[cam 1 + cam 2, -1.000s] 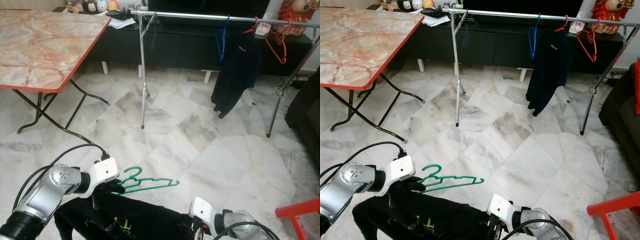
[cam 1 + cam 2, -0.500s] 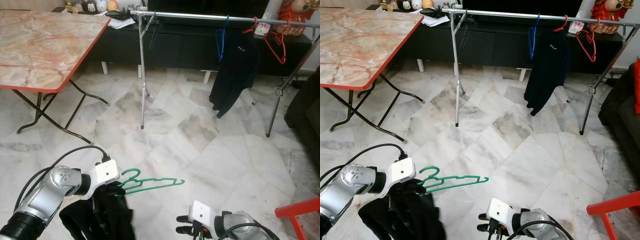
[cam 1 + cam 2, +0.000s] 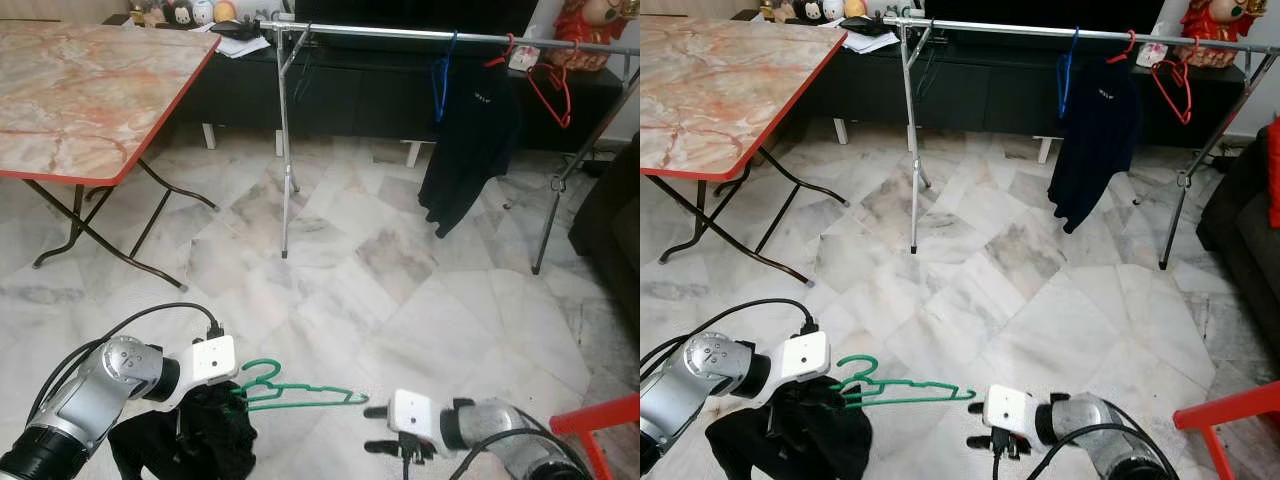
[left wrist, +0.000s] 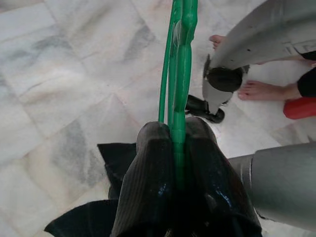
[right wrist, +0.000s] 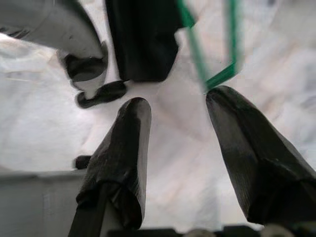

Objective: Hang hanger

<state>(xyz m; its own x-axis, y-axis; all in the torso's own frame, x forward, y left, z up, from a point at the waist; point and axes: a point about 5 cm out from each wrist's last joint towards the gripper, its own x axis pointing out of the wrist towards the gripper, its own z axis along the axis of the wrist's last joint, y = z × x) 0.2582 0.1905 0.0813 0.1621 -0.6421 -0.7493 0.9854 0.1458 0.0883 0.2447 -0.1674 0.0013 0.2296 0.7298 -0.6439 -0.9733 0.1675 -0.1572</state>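
Hanger [image 3: 296, 388], green plastic, sits low over the marble floor [image 3: 400, 290], pinched at its hook end by the left gripper [image 4: 178, 148] above a dark garment [image 3: 190, 440]. Right gripper [image 5: 177, 148] waits spread-fingered just beside the free tip. Steady that tip before lifting toward the clothes rail [image 3: 400, 36].

A glossy white-and-grey marble tile floor [image 3: 400, 300] carries a folding table with a pink marbled top [image 3: 80, 90], a silver metal clothes rail [image 3: 284, 150] and a low black cabinet [image 3: 350, 95].
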